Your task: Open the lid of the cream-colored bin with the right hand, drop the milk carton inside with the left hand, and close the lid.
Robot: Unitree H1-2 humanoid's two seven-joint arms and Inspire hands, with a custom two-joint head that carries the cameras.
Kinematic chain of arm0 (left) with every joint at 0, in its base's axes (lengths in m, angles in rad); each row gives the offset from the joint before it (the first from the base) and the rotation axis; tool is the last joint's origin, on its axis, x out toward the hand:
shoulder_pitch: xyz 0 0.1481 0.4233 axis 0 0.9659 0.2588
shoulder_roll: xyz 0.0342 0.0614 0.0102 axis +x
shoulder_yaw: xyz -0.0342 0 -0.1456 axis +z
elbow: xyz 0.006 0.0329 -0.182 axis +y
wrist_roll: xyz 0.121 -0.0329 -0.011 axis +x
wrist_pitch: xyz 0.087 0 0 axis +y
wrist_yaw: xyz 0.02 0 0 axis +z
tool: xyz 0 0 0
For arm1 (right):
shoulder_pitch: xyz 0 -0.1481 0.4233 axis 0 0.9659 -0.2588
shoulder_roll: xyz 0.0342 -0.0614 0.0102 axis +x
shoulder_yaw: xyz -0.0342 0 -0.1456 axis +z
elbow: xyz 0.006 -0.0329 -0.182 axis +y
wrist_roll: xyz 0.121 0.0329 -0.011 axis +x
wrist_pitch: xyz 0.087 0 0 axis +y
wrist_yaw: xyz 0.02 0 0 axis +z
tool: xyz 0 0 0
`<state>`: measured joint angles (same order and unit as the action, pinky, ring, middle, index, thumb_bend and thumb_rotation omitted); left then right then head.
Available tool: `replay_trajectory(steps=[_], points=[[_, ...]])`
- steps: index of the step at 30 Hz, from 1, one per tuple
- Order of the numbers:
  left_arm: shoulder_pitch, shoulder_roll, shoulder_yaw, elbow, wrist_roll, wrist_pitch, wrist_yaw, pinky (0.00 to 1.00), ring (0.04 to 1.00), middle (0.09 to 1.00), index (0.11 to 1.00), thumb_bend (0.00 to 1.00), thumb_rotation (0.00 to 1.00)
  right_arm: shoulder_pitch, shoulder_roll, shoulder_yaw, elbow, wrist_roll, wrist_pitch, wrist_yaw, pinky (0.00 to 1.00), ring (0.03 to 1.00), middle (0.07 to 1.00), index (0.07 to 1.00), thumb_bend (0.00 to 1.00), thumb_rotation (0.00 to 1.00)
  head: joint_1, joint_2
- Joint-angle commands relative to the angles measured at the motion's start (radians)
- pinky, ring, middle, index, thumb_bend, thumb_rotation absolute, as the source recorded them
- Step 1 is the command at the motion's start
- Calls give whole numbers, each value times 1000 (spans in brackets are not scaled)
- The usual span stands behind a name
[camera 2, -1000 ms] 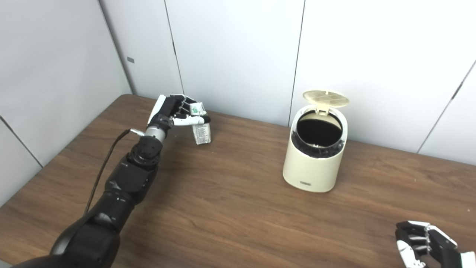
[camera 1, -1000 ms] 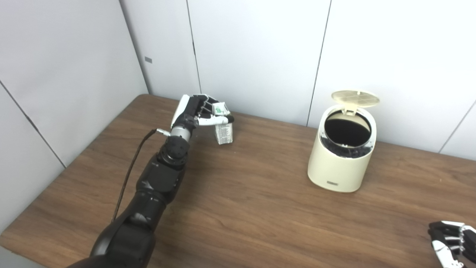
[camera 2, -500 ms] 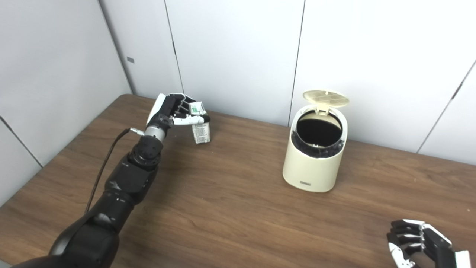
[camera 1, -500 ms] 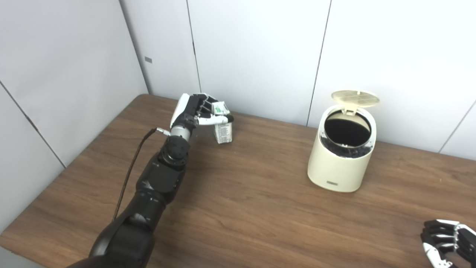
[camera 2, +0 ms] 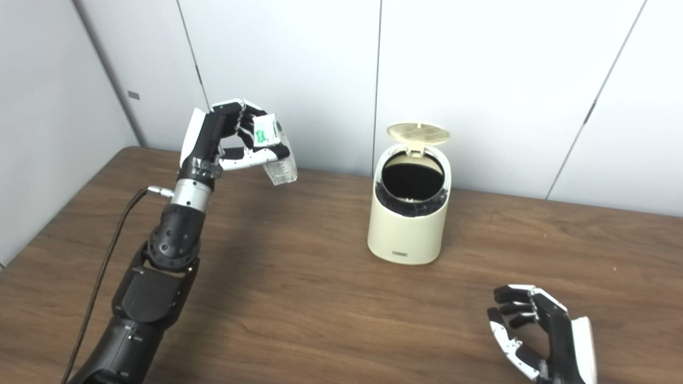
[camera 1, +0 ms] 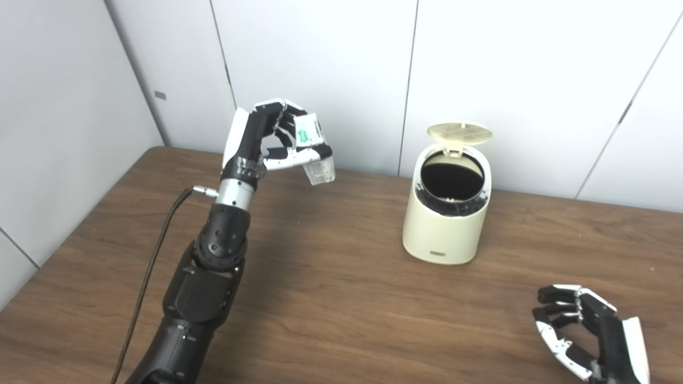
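Step in hand: carry to bin. Left hand (camera 1: 269,141) grasps milk carton (camera 1: 315,157) in its fingers, raised above bench (camera 1: 331,288), left of cream-colored bin (camera 1: 445,226); lid (camera 1: 460,133) stands open. Right hand (camera 1: 584,333) rests released, holding nothing. Next: move carton over the opening.

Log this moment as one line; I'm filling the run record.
left robot hand: shut on milk carton, lifted | bin: lid open | right robot hand: open, idle
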<state>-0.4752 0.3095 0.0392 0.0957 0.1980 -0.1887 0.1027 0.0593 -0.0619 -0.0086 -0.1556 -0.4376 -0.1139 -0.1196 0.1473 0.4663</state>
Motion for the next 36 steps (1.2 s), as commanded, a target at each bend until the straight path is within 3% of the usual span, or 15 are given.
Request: replay_trajectory(steps=[1, 5, 18, 24, 31, 36], points=[[-51, -1, 3, -76, -18, -66, -4, 340, 440, 481, 479, 505, 0, -23, 8, 2, -28, -10, -5, -27, 447, 559, 587, 579, 186, 0, -3, 0], [-48, -22, -4, -133, 0, -82, -22, 324, 429, 487, 477, 505, 0, -37, 13, 9, 15, -20, -44, -56, 444, 556, 585, 580, 225, 0, -21, -5], [-42, -98, -47, -209, 73, -261, -28, 351, 443, 470, 490, 505, 0, -51, 30, 31, 48, -59, 2, -82, 484, 589, 621, 617, 263, 0, -74, -26], [-35, -116, -79, -202, 91, -281, -17, 337, 440, 471, 492, 505, 0, -54, 43, 39, 62, -37, 15, -90, 499, 598, 629, 630, 287, 0, -107, -33], [-38, -121, -154, -166, 99, -281, 52, 333, 438, 484, 483, 505, 0, -61, 47, 62, 96, -60, -6, -121, 480, 592, 631, 633, 291, 0, -152, -45], [-64, -83, -269, -138, 173, -281, 209, 337, 431, 494, 488, 504, 0, -63, 55, 79, 99, -71, 15, -137, 460, 576, 624, 632, 300, 0, -176, -49]])
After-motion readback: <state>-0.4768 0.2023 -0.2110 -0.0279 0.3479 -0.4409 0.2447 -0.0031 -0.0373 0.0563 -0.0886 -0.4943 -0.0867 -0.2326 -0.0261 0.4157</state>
